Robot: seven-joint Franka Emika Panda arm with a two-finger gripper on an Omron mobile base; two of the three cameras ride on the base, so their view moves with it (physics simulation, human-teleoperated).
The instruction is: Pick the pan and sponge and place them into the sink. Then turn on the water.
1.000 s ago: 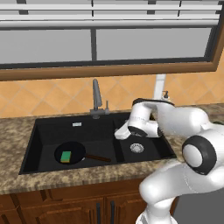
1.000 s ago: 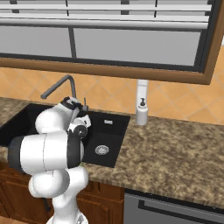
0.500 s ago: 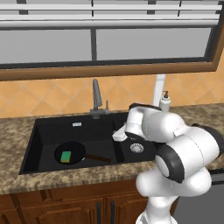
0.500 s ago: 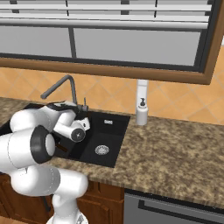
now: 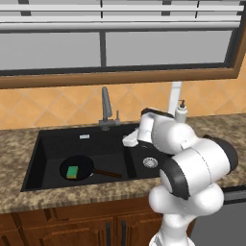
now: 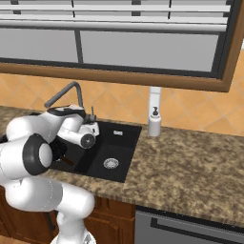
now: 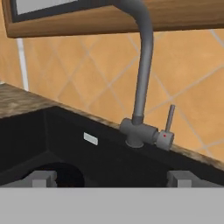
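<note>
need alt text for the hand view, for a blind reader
A dark-grey tap rises behind the black sink, its upright lever on the right, against an orange tiled wall. The open gripper faces it, a fingertip at each lower corner.

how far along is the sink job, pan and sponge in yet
Done: the pan lies in the wide basin of the sink, with the sponge sitting in it. In hand: the gripper, jaws open and empty, faces the tap and its lever. Left: turning on the water; no stream shows.
</note>
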